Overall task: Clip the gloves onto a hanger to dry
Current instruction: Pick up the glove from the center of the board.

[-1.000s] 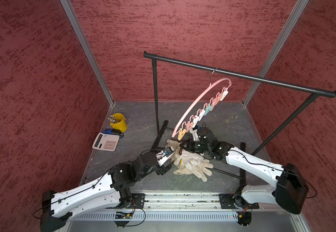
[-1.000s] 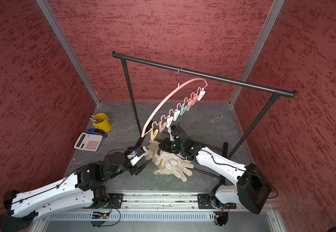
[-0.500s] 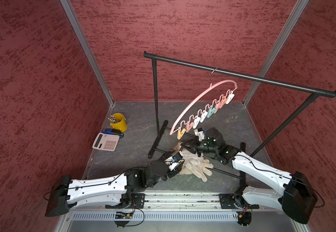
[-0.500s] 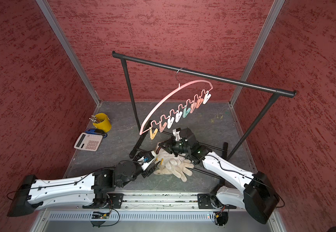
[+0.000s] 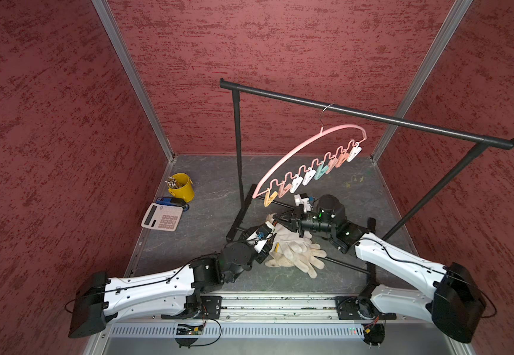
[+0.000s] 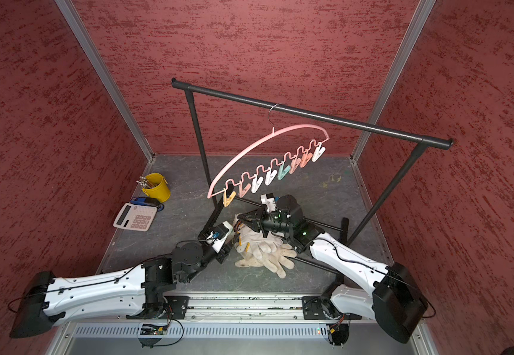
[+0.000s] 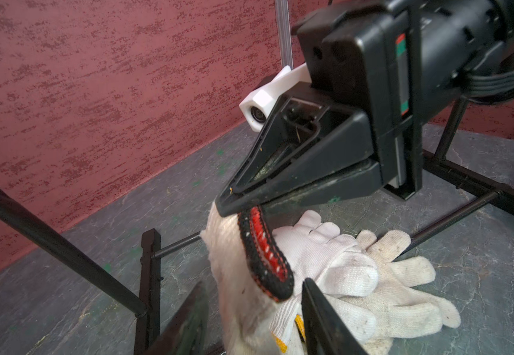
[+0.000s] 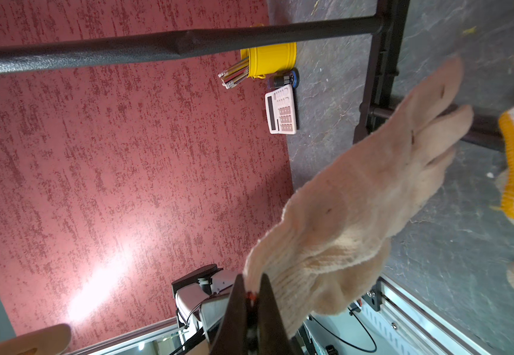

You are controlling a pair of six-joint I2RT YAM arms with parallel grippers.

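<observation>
The left gripper [image 7: 252,295] has its jaws apart, one on each side of a glove [image 7: 225,252] with a red-and-black cuff [image 7: 264,261]. The right gripper [image 7: 228,204] pinches that cuff tight. More gloves [image 5: 298,255] lie on the floor [image 5: 212,215] near the pink hanger [image 5: 321,172].

Both top views are evenly lit by diffuse light from above, with sharp detail throughout. Shadows beneath the arms and the gloves [image 5: 298,258] on the tabletop [image 5: 212,221] are soft and faint. Wide-angle distortion splays the corner posts [image 5: 132,76] outward toward the frame edges. In the right wrist view, a bright glare patch washes out part of the red wall [image 8: 102,285]. The glove [image 8: 357,199] close to the lens is slightly soft, and the right gripper [image 8: 251,292] is dark and out of focus. In the left wrist view, the left gripper [image 7: 254,282] is blurred, while the gloves beyond it are sharp.
</observation>
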